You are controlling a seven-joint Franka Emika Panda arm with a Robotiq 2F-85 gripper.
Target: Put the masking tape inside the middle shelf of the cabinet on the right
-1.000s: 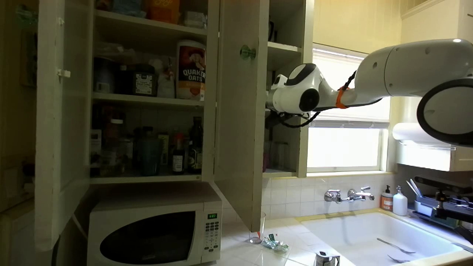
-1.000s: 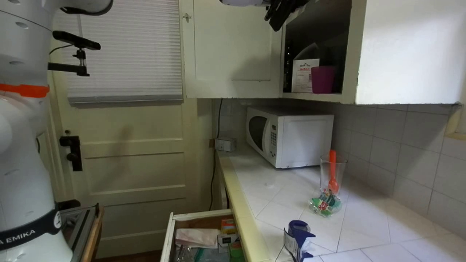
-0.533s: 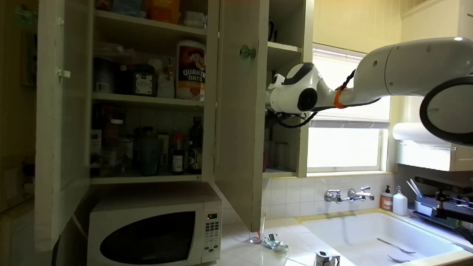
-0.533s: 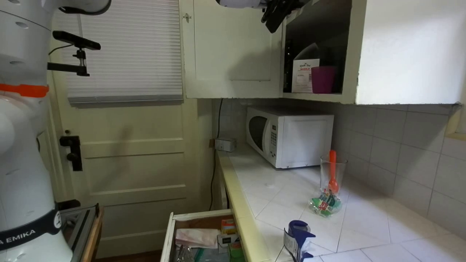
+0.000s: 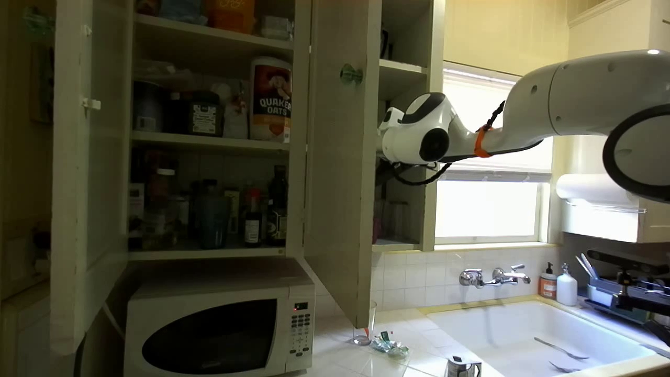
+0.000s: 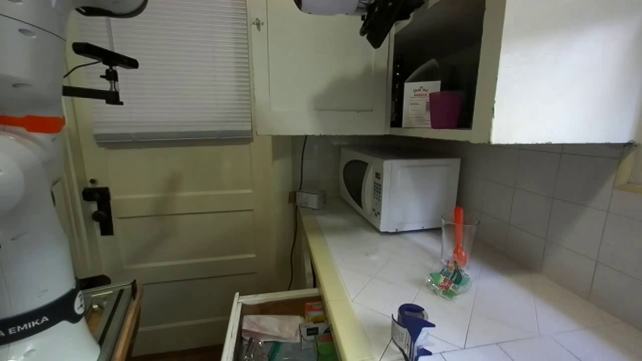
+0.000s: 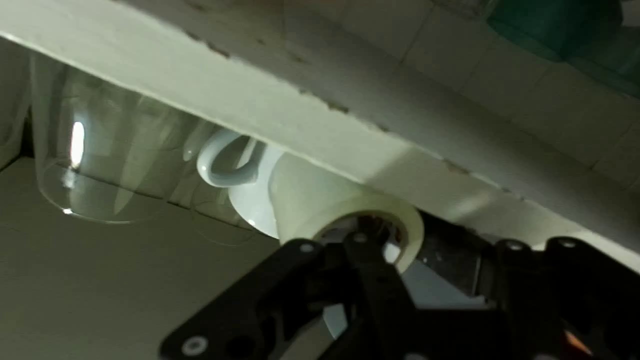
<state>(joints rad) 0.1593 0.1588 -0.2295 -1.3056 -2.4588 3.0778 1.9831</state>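
In the wrist view the masking tape [image 7: 320, 195], a wide pale roll, lies with its hole towards my gripper [image 7: 412, 240]. One finger reaches into the hole and the other stands outside the roll's wall; whether both press on it is unclear. A chipped white shelf board [image 7: 280, 105] hides part of the roll; I cannot tell for certain whether this is the middle shelf. The cabinet on the right [image 5: 431, 209] stands open, with my hand inside it, half hidden by its door. In an exterior view the dark gripper [image 6: 378, 32] shows at the cabinet opening [image 6: 486, 100].
A white mug [image 7: 252, 200] sits against the roll, with a clear glass [image 7: 110, 150] farther along. Beyond the board is a green cup [image 7: 555, 25]. An open door [image 5: 340, 173] flanks the hand. Below it are a purple cup [image 6: 445, 110] and a tea box [image 6: 419, 103].
In the exterior views my hand has shifted slightly back and a little lower at the cabinet opening, and the arm's elbow has risen a little. Nothing else has visibly moved.
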